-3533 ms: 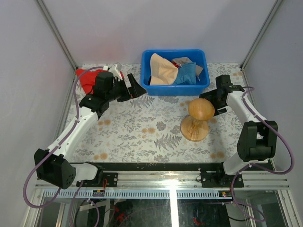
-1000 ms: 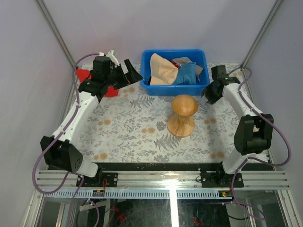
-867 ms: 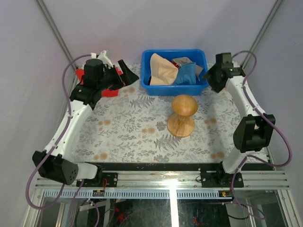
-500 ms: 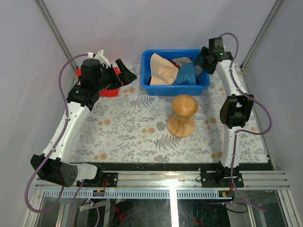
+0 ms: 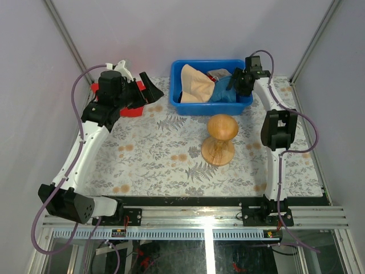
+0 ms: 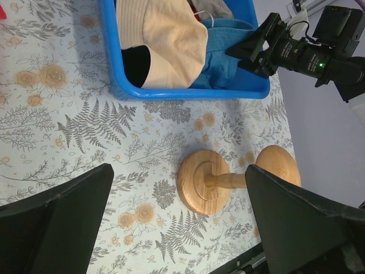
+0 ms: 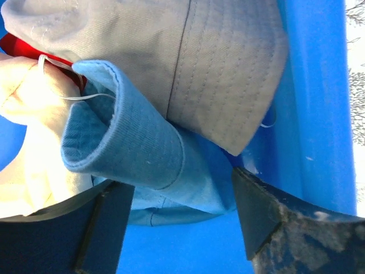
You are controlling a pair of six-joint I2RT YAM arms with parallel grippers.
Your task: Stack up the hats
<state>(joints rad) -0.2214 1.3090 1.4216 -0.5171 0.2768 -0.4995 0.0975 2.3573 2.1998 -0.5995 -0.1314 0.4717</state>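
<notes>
Hats are all piled in the blue bin (image 5: 210,107) at the far centre of the table (image 5: 159,157), none laid flat.

- **Peach-beige hat** (image 5: 195,84): fills the left half of the bin, crumpled. Its long axis runs far-left to near-right, and its dark opening faces the near-left corner in the left wrist view (image 6: 162,43).
- **Blue hat** (image 5: 223,91): near-right part of the bin, folded over. Its long axis is roughly left-right, and the rolled edge points toward the peach one (image 7: 122,142).
- **Grey-khaki hat** (image 5: 219,74): far-right corner, touching the blue hat. Its stitched brim points toward the bin's right wall (image 7: 228,74).
- **Red hat** (image 7: 10,44): only a sliver shows between the grey and peach hats, so I can't tell which way it points.

The right gripper (image 5: 236,81) is over the right end of the bin, just above the blue hat. Its jaws are spread wide. The blue fold lies between the fingers (image 7: 268,222) in the wrist view, but it isn't pinched and nothing is held.

The left gripper (image 5: 149,91) is just left of the bin, over the far-left of the table. Its jaws are fully spread and it is holding nothing.

A flat red cloth (image 5: 126,108) lies under the left arm. A wooden stand (image 5: 218,140) is upright on the table, near of the bin and slightly right of centre, apart from both grippers.
</notes>
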